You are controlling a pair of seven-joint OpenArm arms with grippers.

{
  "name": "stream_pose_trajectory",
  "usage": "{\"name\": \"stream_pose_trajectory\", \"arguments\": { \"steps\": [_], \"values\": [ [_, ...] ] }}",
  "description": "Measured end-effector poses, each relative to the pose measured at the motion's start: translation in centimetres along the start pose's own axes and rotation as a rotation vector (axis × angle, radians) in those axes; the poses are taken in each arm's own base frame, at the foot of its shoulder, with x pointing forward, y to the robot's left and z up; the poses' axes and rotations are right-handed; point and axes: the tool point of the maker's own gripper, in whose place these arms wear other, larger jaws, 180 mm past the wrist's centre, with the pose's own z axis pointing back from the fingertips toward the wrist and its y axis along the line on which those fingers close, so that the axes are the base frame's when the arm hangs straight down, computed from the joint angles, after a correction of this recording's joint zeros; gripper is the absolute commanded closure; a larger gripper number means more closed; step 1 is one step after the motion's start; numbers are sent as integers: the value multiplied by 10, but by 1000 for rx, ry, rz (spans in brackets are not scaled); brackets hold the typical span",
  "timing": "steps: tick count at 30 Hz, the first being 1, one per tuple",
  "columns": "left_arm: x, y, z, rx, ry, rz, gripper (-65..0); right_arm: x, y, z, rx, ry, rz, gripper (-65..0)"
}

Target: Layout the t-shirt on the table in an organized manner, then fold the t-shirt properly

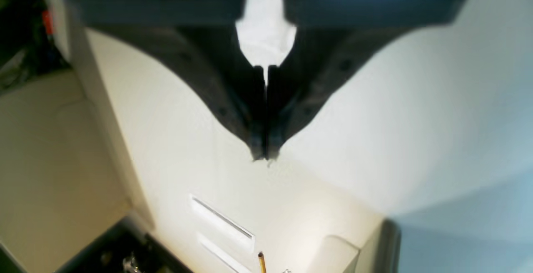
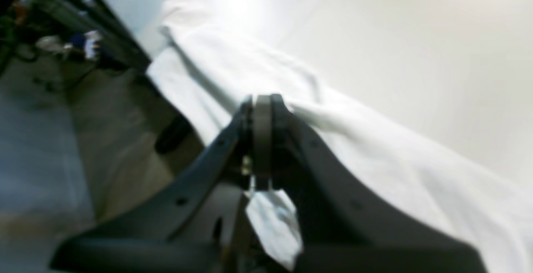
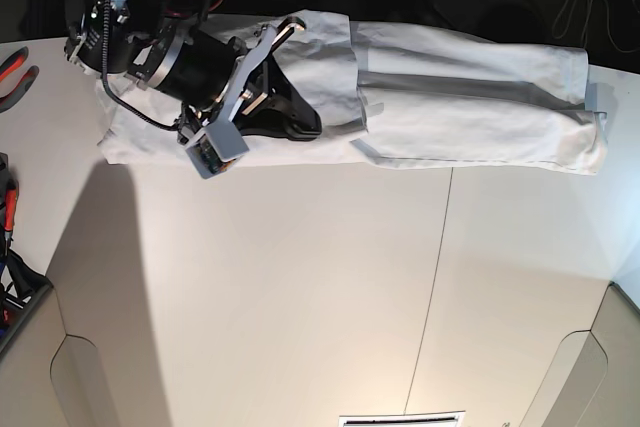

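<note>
Base view showed the shirt (image 3: 470, 107) folded into a long band across the table's (image 3: 300, 297) far edge, from about ten o'clock to two o'clock. The right gripper (image 3: 290, 32) sat over the band's ten-o'clock end. In the right wrist view its jaws were pressed together at the tips, held well above the cloth; whether any fabric was caught between them could not be told through the blur. The left gripper (image 1: 265, 156) did not appear in the base view; its own camera showed both fingers closed on nothing, above bare table, with white cloth visible only behind the jaws.

The main risk was dragging. If the closed right jaws had snagged a layer, any lift or sweep would probably pull the band out of line and undo the fold. The band also lay close to the twelve-o'clock edge, so a push that way could slide cloth off the table. A loose strip near five o'clock of the gripper could catch and unroll.
</note>
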Motion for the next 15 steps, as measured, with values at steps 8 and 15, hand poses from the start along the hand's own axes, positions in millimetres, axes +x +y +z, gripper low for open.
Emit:
{"name": "stream_pose_trajectory", "arguments": {
  "steps": [8,15],
  "values": [
    [-24,45,15,190,118,-136,0,-37,-15,-11,-5,85,-101,0],
    [-73,88,36,293,129,25,-476,-84,-26,-21,-12,193,-213,0]
  ]
}}
